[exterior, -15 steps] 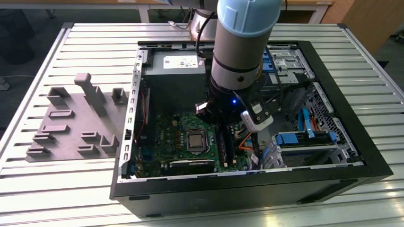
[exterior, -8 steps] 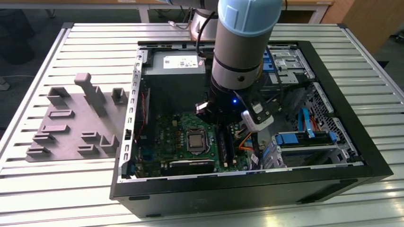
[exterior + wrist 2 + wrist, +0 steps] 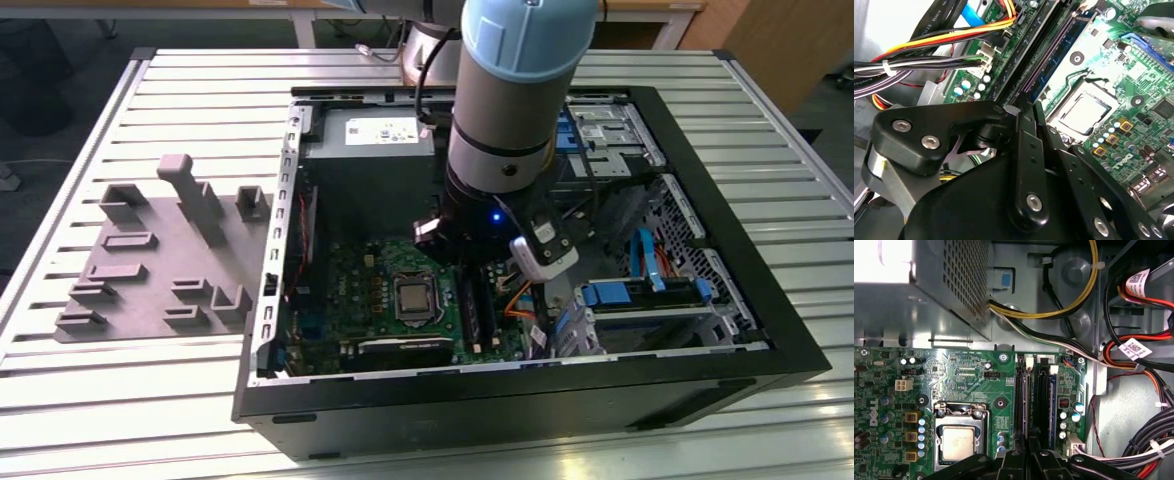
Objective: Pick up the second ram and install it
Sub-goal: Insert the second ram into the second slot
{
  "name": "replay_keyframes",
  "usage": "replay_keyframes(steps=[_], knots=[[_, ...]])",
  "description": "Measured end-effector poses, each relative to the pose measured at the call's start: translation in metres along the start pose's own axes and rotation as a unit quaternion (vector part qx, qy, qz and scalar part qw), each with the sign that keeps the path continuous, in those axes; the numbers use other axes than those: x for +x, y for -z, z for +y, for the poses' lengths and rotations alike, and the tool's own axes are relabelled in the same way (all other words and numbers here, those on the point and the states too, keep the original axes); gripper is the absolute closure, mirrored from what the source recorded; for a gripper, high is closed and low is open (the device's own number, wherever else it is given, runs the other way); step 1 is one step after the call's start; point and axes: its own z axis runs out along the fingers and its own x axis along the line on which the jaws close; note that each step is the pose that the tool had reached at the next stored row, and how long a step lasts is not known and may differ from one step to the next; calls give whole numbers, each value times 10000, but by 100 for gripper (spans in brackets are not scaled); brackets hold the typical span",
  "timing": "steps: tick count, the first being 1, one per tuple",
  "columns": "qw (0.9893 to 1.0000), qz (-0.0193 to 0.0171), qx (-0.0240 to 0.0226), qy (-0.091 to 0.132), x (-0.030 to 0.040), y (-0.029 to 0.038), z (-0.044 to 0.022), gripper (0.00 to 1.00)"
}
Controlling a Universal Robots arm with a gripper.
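Observation:
The second ram (image 3: 1027,405) is a thin blue-edged stick seen edge-on. It stands along the memory slot nearest the processor socket (image 3: 956,440), and its blue edge (image 3: 1056,57) runs straight toward my fingertips. My gripper (image 3: 1030,452) is low inside the open computer case (image 3: 747,330), its black fingers (image 3: 1026,150) drawn close together over the stick's near end. In the exterior view the arm (image 3: 501,150) reaches down over the motherboard (image 3: 380,300). Another blue strip (image 3: 1051,405) lies in a slot farther from the socket.
The grey power supply (image 3: 367,150) stands close behind the slots. Bundled cables (image 3: 1134,360) crowd the side away from the socket. Blue drive-bay clips (image 3: 641,292) sit at the exterior view's right. A grey fixture plate (image 3: 160,250) lies on the slatted table beside the case.

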Motion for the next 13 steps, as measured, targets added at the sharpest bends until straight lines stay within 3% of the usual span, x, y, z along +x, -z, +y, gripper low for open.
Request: replay_keyframes(steps=[13], knots=[[10000,3,-1,0,0,-4,-4,86]])
